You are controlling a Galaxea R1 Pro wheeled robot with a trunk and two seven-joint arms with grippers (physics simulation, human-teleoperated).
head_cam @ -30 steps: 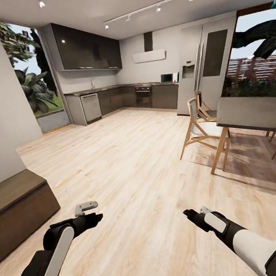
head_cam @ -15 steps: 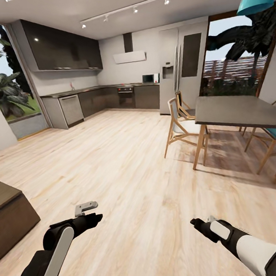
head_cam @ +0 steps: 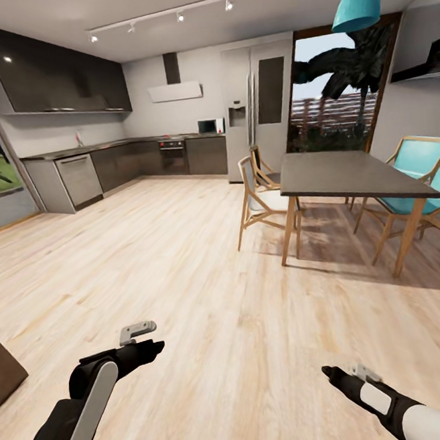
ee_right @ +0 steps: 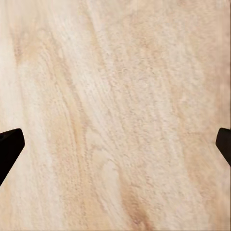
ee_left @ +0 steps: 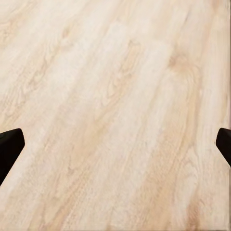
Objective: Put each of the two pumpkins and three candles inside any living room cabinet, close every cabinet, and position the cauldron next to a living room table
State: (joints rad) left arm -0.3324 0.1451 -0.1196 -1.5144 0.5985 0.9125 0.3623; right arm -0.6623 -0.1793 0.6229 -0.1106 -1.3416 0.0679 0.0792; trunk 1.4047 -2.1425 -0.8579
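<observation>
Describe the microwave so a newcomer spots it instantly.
Look along the dark kitchen counter at the far wall, toward the tall grey fridge. The microwave is the small white box on the counter just left of the fridge, right of the built-in oven.

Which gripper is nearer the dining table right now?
Right. The right gripper hangs over the floor on the dining table's side, though well short of it. The left gripper is across the view on the opposite side, farther off.
</observation>
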